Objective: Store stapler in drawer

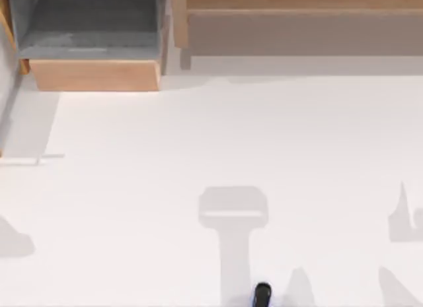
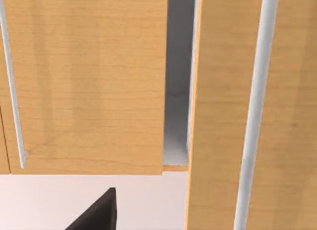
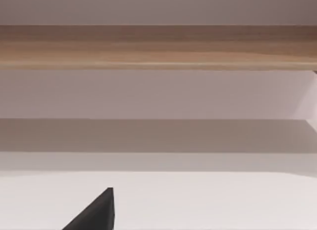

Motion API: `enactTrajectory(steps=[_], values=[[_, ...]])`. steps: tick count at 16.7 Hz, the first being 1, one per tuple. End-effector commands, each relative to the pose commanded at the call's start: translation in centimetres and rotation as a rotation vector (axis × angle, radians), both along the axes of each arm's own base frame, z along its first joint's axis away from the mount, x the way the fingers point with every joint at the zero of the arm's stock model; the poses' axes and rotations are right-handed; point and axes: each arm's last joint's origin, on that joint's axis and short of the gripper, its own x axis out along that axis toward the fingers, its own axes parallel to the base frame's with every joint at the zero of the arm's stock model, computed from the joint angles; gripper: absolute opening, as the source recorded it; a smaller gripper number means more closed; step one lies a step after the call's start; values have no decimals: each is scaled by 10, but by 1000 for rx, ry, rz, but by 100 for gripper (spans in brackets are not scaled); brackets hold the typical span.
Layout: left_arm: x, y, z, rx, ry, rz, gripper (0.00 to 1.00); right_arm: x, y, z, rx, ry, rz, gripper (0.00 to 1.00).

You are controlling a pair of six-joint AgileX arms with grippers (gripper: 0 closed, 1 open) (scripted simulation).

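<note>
The stapler (image 1: 262, 295), small, narrow and black with a glossy rounded end, lies on the white table at the front edge of the top view, a little right of centre. Nothing touches it. The drawer (image 1: 92, 74) stands pulled out at the back left, its grey inside open upward behind a light tan front panel. A black tip of my left gripper (image 2: 98, 214) shows close in front of tan wooden panels with a grey gap (image 2: 177, 91) between them. A black tip of my right gripper (image 3: 94, 214) hangs over bare table, facing the shelf unit.
A wide brown wooden shelf unit (image 1: 297, 23) runs along the back right, and its plank (image 3: 158, 47) crosses the right wrist view. Grey arm shadows fall on the white table (image 1: 198, 142) at the front centre, left and right.
</note>
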Motion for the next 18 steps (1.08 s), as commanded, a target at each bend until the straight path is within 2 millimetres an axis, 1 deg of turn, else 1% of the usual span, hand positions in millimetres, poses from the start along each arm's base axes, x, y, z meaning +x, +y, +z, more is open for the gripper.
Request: enactTrajectory(steps=[2,4,6,8,9,11,12,13,15,16,17,18], values=[[4,-15,5,-37,7,-74,100,0,0,0,0,0,0,100],[15,-39,12,-114,27,-180,100,0,0,0,0,0,0,100],[31,-70,18,-233,79,-300,100,0,0,0,0,0,0,100],[52,-112,23,-380,169,-421,100,0,0,0,0,0,0,100],[63,-138,25,-461,230,-483,100,0,0,0,0,0,0,100],[77,-201,30,-624,393,-604,100,0,0,0,0,0,0,100],[78,-237,32,-704,494,-656,100,0,0,0,0,0,0,100],[76,-272,35,-782,605,-690,100,0,0,0,0,0,0,100],[59,-336,39,-923,858,-686,100,0,0,0,0,0,0,100],[46,-363,40,-984,994,-641,100,0,0,0,0,0,0,100],[32,-385,40,-1038,1129,-567,100,0,0,0,0,0,0,100],[18,-403,40,-1082,1255,-460,100,0,0,0,0,0,0,100]])
